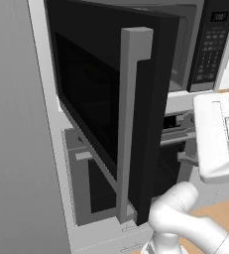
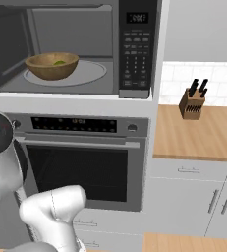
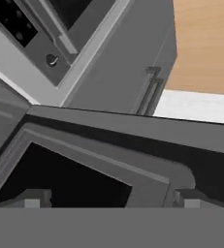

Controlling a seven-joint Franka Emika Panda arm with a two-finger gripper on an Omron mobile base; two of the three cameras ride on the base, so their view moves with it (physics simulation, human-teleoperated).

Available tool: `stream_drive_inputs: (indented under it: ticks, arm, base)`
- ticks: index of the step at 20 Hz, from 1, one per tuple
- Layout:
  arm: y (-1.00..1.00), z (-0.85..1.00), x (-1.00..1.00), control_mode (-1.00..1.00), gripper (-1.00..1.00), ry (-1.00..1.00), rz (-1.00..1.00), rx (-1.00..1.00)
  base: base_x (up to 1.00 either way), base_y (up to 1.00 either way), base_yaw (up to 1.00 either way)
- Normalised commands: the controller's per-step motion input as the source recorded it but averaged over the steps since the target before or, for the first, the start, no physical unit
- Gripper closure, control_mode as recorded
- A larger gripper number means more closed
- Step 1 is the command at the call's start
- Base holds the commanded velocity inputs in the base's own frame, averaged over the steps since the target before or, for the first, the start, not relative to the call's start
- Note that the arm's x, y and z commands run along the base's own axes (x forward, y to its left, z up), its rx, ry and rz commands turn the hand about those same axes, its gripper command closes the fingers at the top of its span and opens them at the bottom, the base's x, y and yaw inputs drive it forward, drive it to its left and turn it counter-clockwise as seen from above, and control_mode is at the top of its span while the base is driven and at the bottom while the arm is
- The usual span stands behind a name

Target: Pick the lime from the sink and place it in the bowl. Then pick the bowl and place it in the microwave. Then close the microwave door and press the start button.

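Inside microwave: wooden bowl on turntable, lime within. Microwave door swung open. Gripper clear of door, fingers spread wide, empty.

- We see the microwave door as glossy black glass with a matt silver metal handle.
- The bowl looks like smooth brown wood.
- The tabletop shows pale matt wood.
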Motion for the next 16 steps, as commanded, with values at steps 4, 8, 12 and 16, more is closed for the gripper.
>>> stream_drive_inputs:
  ticks: [4,8,12,16]
  arm:
    - [0.02,0.17,-0.68,-1.00,-1.00,-0.18,0.52,-0.04]
    - [0.02,0.37,-0.76,-1.00,-1.00,-0.24,0.40,-0.04]
    - [0.29,0.19,-0.67,-1.00,-1.00,-0.27,0.24,-0.10]
    - [0.44,0.07,-0.31,-1.00,-1.00,-0.28,0.15,-0.13]
  base:
    - [0.00,0.00,0.00]
    - [0.00,0.00,0.00]
    - [0.00,0.00,0.00]
    - [0.00,0.00,0.00]
